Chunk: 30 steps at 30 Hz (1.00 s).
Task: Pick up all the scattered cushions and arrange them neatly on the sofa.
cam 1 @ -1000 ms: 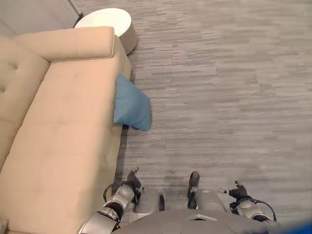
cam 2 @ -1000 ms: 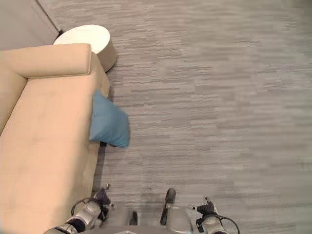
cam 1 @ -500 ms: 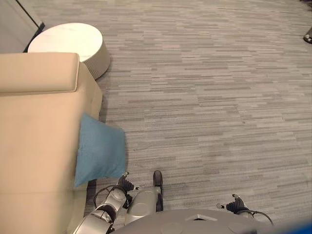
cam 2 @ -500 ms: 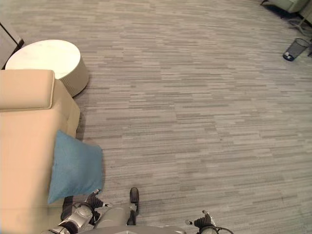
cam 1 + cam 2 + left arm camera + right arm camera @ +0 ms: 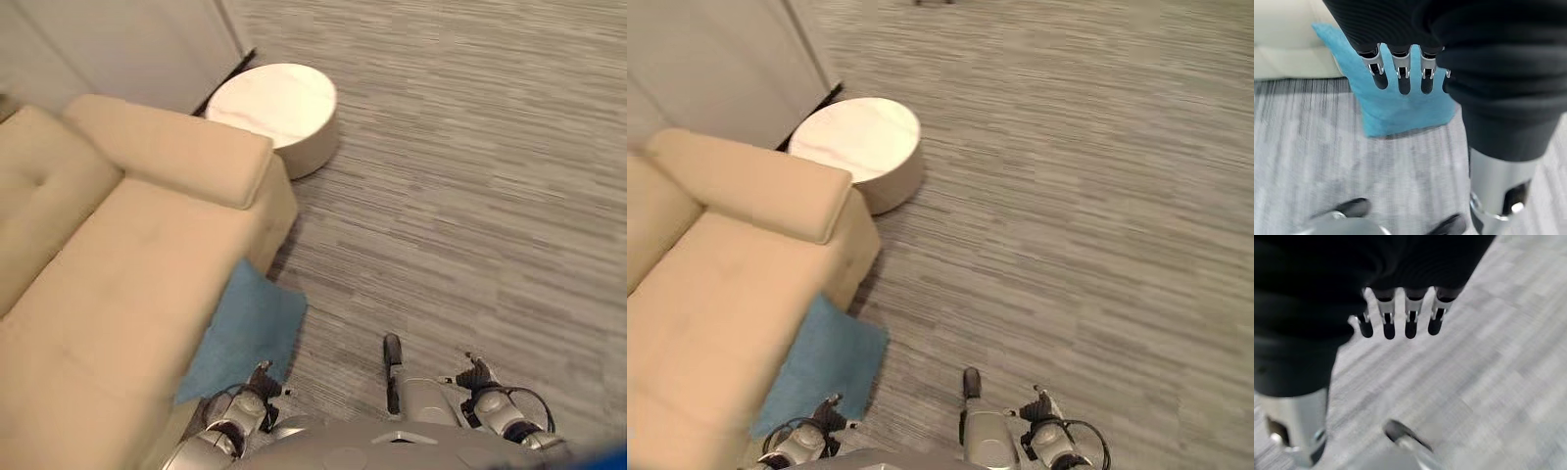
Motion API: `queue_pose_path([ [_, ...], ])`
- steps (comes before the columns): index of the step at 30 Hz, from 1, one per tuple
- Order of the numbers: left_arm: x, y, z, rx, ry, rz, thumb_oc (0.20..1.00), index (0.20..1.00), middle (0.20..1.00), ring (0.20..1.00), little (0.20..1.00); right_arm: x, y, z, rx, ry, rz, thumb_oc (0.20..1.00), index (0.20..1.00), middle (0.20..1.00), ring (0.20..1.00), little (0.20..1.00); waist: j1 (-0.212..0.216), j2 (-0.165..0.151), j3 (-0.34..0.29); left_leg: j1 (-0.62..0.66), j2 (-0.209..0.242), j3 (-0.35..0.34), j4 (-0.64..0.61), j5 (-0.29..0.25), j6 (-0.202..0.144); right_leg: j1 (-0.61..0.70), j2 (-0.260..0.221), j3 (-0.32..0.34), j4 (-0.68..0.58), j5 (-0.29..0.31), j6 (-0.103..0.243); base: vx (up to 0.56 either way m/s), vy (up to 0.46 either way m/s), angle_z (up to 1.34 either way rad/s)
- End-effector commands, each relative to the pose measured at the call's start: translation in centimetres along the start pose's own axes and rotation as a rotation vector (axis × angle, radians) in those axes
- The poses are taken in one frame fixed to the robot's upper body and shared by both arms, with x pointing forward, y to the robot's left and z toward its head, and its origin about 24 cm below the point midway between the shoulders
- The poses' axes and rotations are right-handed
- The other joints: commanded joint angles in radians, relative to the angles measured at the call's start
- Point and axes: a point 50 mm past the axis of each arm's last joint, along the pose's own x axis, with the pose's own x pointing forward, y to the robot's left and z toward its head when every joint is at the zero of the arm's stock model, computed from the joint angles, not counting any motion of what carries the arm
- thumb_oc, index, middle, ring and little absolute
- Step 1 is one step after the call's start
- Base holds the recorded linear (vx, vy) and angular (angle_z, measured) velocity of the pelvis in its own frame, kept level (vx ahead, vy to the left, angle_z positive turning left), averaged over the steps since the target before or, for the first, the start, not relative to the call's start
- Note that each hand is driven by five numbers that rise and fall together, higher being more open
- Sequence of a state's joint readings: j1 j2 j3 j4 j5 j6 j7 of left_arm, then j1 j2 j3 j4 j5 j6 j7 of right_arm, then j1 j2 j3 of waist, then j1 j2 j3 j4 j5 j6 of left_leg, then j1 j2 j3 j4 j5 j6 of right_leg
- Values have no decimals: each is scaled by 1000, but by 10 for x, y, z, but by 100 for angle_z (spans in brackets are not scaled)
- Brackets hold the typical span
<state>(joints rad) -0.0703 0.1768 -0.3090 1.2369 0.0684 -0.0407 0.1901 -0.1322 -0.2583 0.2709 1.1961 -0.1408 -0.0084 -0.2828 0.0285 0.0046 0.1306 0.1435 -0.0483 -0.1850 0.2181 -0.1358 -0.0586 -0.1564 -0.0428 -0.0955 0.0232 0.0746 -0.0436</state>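
Note:
A blue cushion leans on the floor against the front of the beige sofa, at its right end below the armrest; it also shows as the blue cushion past my left fingers. My left hand hangs low just in front of the cushion, fingers relaxed, holding nothing. My right hand hangs at the lower right over bare carpet, fingers relaxed and empty.
A round white side table stands beyond the sofa's armrest, near a grey wall panel. Grey striped carpet stretches to the right. The part of the sofa seat in view carries no cushions.
The camera has swung, so the whole scene has shifted and the sofa seat shows again. Both hands still hang at my sides, empty. The cushion stays against the sofa front.

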Motion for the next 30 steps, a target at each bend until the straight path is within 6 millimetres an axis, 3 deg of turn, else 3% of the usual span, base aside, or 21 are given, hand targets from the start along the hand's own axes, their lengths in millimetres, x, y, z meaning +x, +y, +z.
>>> queue_pose_path([
  [1, 3, 6, 20, 25, -80, 0, 1000, 1000, 1000, 1000, 1000, 1, -22, -17, 34, 26, -56, 1000, 1000, 1000, 1000, 1000, -14, -25, 23, -165, -2, 81, 46, -4, 29, 57, -56, -39, 1, -45, 166, 30, -161, 90],
  [2, 3, 6, 22, 32, -87, 0, 1000, 1000, 1000, 1000, 1000, 0, -17, -20, 43, 32, -44, 1000, 1000, 1000, 1000, 1000, -13, -31, 26, -183, 13, 117, 56, -6, 30, 69, -60, -59, 0, -61, 159, 0, -139, 94],
  [3, 3, 4, 27, 50, -103, -8, 1000, 1000, 1000, 1000, 1000, -1, -14, -23, 63, 53, -39, 1000, 1000, 1000, 1000, 1000, -14, -35, 33, -213, 48, 198, 50, -16, 32, 98, -67, -110, -10, -84, 156, -24, -114, 112],
  [5, 3, 2, 33, 70, -119, -14, 1000, 1000, 1000, 1000, 1000, -3, -10, -28, 86, 75, -37, 1000, 1000, 1000, 1000, 1000, -29, -43, 27, -244, 89, 315, -2, 10, 38, 119, -82, -184, -32, -92, 161, -48, -68, 173],
  [6, 4, 3, 37, 85, -132, -17, 1000, 1000, 1000, 1000, 1000, -3, -9, -28, 106, 83, -41, 1000, 1000, 1000, 1000, 1000, -41, -46, 32, -265, 124, 417, 5, 22, 36, 130, -91, -237, -32, -97, 157, -37, -31, 205],
  [8, 3, 2, 37, 95, -134, -22, 1000, 1000, 1000, 1000, 1000, -4, -5, -29, 104, 89, -35, 1000, 1000, 1000, 1000, 1000, -45, -40, 30, -262, 121, 445, -9, 28, 39, 144, -92, -278, -29, -102, 156, 55, 18, 142],
  [13, 3, 7, 17, 58, -70, 0, 1000, 1000, 1000, 1000, 1000, -5, 5, -18, 41, 37, 2, 1000, 1000, 1000, 1000, 1000, -14, -48, 21, -221, 75, 394, -74, 19, 60, 167, -114, -313, 36, -117, 172, 120, 126, 54],
  [14, 3, 17, 11, 48, -55, 10, 1000, 1000, 1000, 1000, 1000, 0, -34, -39, 46, 107, -26, 1000, 1000, 1000, 1000, 1000, -9, -60, 18, -214, 70, 388, -90, 20, 62, 163, -120, -314, 67, -119, 177, 53, 175, 57],
  [15, 4, 29, 10, 37, -53, 37, 1000, 1000, 1000, 1000, 1000, 5, -38, -2, 116, -69, -25, 1000, 1000, 1000, 1000, 1000, -5, -55, 26, -195, 56, 380, -110, 20, 78, 130, -147, -300, 169, -109, 191, 48, 165, 47],
  [16, 4, 32, 5, 40, -39, 45, 1000, 1000, 1000, 1000, 1000, 7, -44, 9, 130, -97, -49, 1000, 1000, 1000, 1000, 1000, -3, -50, 31, -190, 51, 366, -116, 22, 84, 104, -158, -292, 229, -103, 201, 86, 256, 32],
  [17, 3, 40, -3, 76, -30, 57, 1000, 1000, 1000, 1000, 1000, 11, -59, 54, 129, -250, -131, 1000, 1000, 1000, 1000, 1000, 14, -32, 36, -182, 35, 321, -118, 26, 90, 63, -145, -236, 309, -98, 208, 67, 136, 49],
  [18, 3, 40, -3, 75, -31, 58, 1000, 1000, 1000, 1000, 1000, 11, -59, 55, 129, -251, -131, 1000, 1000, 1000, 1000, 1000, 13, -32, 33, -187, 35, 320, -119, 28, 90, 60, -144, -237, 306, -96, 207, 129, 146, 66],
  [19, 2, 36, 3, 82, -64, 66, 1000, 1000, 1000, 1000, 1000, 9, -65, 89, 133, -348, -153, 1000, 1000, 1000, 1000, 1000, 14, -22, 35, -167, 13, 266, -128, 26, 95, 39, -88, -138, 305, -126, 196, 107, 57, 89],
  [20, 3, 35, 7, 72, -71, 63, 1000, 1000, 1000, 1000, 1000, 9, -36, 30, 94, -134, -59, 1000, 1000, 1000, 1000, 1000, -10, -26, 34, -158, 5, 241, -137, 28, 96, 24, -52, -82, 291, -139, 188, 157, 41, 115],
  [21, 4, 36, 11, 55, -83, 70, 1000, 1000, 1000, 1000, 1000, 4, -25, -3, 77, -35, -23, 1000, 1000, 1000, 1000, 1000, -27, -31, 36, -152, -5, 211, -140, 29, 97, 16, -31, -28, 258, -136, 188, 117, -39, 179],
  [22, 3, 37, 4, 47, -65, 77, 1000, 1000, 1000, 1000, 1000, 0, -20, 1, 100, -119, 68, 1000, 1000, 1000, 1000, 1000, -47, -32, 47, -149, -21, 158, -144, 36, 95, -2, -13, 51, 202, -118, 184, 123, -77, 200],
  [23, 3, 37, 2, 63, -59, 67, 1000, 1000, 1000, 1000, 1000, -2, -16, -15, 76, -40, 16, 1000, 1000, 1000, 1000, 1000, -59, -31, 48, -147, -39, 99, -151, 40, 88, -17, 5, 103, 154, -94, 192, 152, -182, 209],
  [24, 5, 44, 13, 70, -84, 92, 1000, 1000, 1000, 1000, 1000, -2, -20, -29, 0, 23, -11, 1000, 1000, 1000, 1000, 1000, -58, -50, 38, -152, -54, 59, -145, 38, 75, 22, -10, 77, 83, -83, 185, 146, -216, 166],
  [28, 4, 38, 9, 48, -66, 80, 1000, 1000, 1000, 1000, 1000, -6, -7, -35, 13, 57, 45, 1000, 1000, 1000, 1000, 1000, -49, -57, 19, -159, -42, 42, -157, 48, 48, 77, -13, 46, 7, -75, 175, 93, -186, 70],
  [30, 5, 39, 6, 65, -52, 84, 1000, 1000, 1000, 1000, 1000, -3, -13, -30, -7, 37, 13, 1000, 1000, 1000, 1000, 1000, -43, -65, 8, -155, -22, 38, -169, 56, 37, 119, -7, 19, -41, -71, 164, 93, -216, 38],
])
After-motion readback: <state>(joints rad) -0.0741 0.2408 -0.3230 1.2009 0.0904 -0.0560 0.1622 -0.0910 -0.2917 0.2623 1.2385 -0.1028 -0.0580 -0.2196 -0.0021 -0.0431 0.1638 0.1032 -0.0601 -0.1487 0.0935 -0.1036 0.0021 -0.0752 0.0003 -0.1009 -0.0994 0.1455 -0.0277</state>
